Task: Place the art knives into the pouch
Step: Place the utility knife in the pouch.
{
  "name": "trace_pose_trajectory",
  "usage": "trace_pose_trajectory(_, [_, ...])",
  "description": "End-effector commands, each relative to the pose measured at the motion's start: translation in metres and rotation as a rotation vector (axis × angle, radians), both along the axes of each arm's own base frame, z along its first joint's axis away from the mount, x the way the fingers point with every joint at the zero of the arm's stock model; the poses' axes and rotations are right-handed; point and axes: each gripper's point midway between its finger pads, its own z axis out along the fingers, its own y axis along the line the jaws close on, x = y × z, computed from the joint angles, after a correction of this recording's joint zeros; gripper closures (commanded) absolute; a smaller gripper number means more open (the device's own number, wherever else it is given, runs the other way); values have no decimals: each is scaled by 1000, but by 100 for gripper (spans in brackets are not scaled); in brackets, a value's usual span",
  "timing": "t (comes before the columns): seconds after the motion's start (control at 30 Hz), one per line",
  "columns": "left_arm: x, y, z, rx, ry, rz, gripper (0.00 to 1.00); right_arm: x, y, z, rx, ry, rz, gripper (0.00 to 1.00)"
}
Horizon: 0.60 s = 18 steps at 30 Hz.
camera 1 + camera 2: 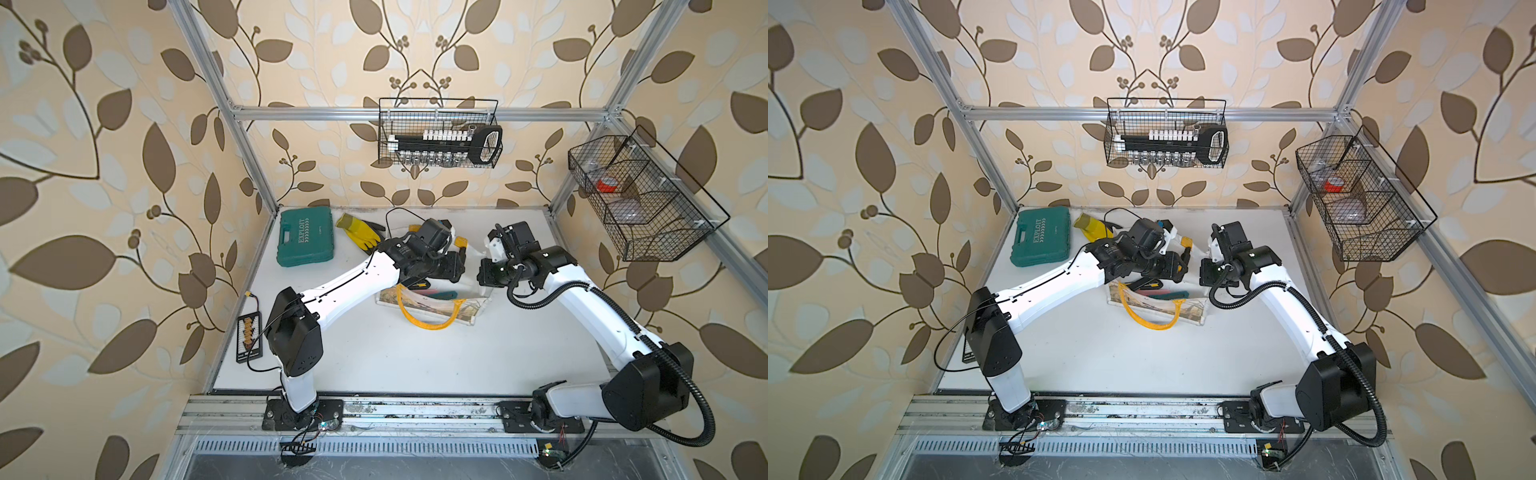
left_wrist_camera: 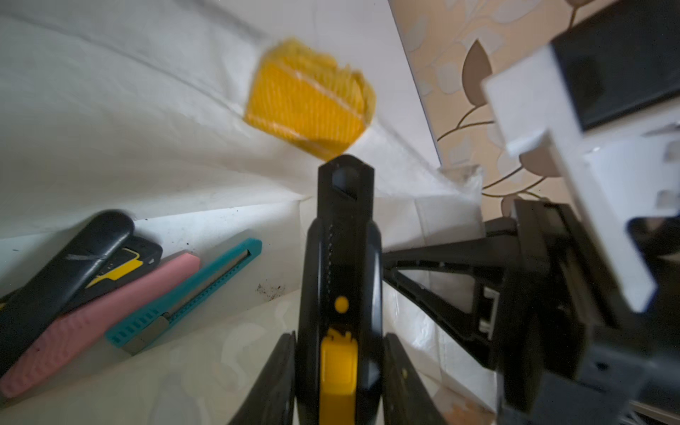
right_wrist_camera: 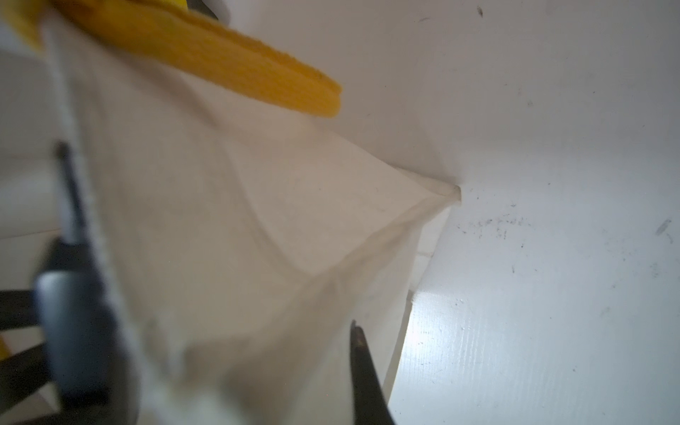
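Observation:
The pouch (image 1: 436,309) (image 1: 1158,307) lies at mid-table with its mouth held open and a yellow loop handle (image 1: 428,322) draped over its picture panel. My left gripper (image 2: 340,342) (image 1: 1183,266) is shut on a black art knife (image 2: 340,239) with a yellow slider. The knife's tip points into the pouch's white inside (image 2: 110,128). A black knife (image 2: 73,257), a pink one (image 2: 92,316) and a teal one (image 2: 187,290) lie in there. My right gripper (image 3: 342,353) (image 1: 484,270) is shut on the pouch's white side wall (image 3: 239,220); only one of its fingers (image 3: 358,360) shows.
A green tool case (image 1: 305,243) and a yellow glove (image 1: 359,232) lie at the back left. A black connector board (image 1: 249,338) sits by the left edge. Wire baskets hang on the back wall (image 1: 438,137) and the right frame (image 1: 640,199).

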Motion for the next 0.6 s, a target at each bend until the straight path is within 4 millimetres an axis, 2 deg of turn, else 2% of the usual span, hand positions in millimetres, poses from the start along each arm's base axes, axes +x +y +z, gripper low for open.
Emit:
trace_pose_trajectory(0.0, [-3,-18,-5,-3,14,-25,69,9,-3,13,-20,-36,-28,100])
trace_pose_trajectory(0.27, [-4,-37,-50,46,73,-34,70,9,-8,7,-47,-22,-51,100])
trace_pose_trajectory(0.57, [-1,-40,-103,149,131,-30,70,7,-15,8,-82,-17,-67,100])
